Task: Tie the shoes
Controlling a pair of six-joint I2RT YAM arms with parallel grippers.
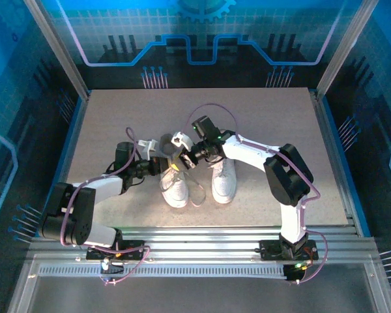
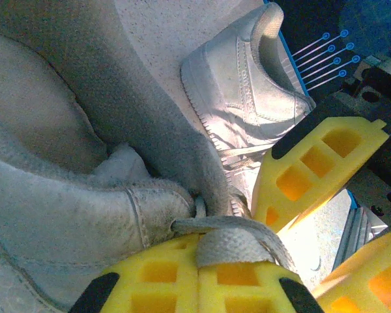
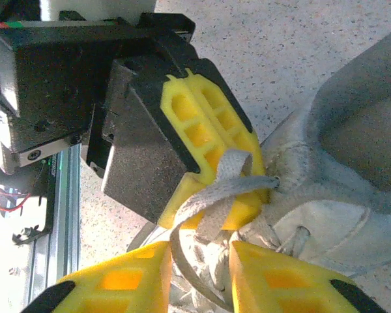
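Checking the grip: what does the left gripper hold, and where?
The left gripper pinches a shoelace between its fingers, close to where it leaves the shoe.

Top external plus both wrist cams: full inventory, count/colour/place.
white low-top lace-up sneakers: 2, white, side by side mid-table; second one beside it
flat white shoelace: 1 traceable, white, on the sneaker under the claws, slack trailing on the table between the pair
speckled tabletop: 1, grey-beige, under everything
patterned enclosure panels: back and sides, blue
slotted metal rail: 1, silver, near edge
robot arms: 2, white and black, reaching in from the near edge
left claw: 1, yellow fingers, shut on the shoelace
right claw: 1, yellow fingers, open, shoelace loop passing between
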